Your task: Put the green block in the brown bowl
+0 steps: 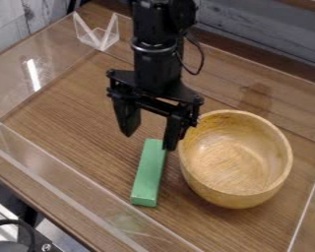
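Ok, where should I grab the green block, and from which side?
Grip the green block around its middle, across the narrow width, coming straight down from above. It lies flat on the table, long and slim, with its right side close to the bowl. The open gripper hangs above its far end.

This looks like a robotics lab. Under the tool point(153, 127) lies a wooden tabletop point(68, 118) enclosed by clear plastic walls point(35, 54). Cables point(200, 49) hang behind it.

No legible text or labels.
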`<action>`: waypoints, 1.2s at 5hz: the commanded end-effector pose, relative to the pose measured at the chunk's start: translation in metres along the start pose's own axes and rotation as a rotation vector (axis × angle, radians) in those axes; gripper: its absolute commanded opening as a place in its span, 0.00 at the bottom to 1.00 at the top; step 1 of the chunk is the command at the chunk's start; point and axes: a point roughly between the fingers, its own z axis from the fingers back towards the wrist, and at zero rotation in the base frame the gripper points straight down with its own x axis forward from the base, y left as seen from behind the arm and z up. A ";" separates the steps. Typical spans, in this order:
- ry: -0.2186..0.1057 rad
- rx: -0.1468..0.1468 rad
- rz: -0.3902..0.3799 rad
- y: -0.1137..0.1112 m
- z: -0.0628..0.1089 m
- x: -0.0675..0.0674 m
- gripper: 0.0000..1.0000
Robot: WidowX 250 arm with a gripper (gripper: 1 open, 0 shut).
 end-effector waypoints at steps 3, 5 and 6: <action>-0.033 -0.013 0.003 -0.002 -0.001 -0.002 1.00; -0.027 -0.021 0.007 -0.003 -0.008 -0.005 1.00; -0.025 -0.027 0.010 -0.002 -0.011 -0.006 1.00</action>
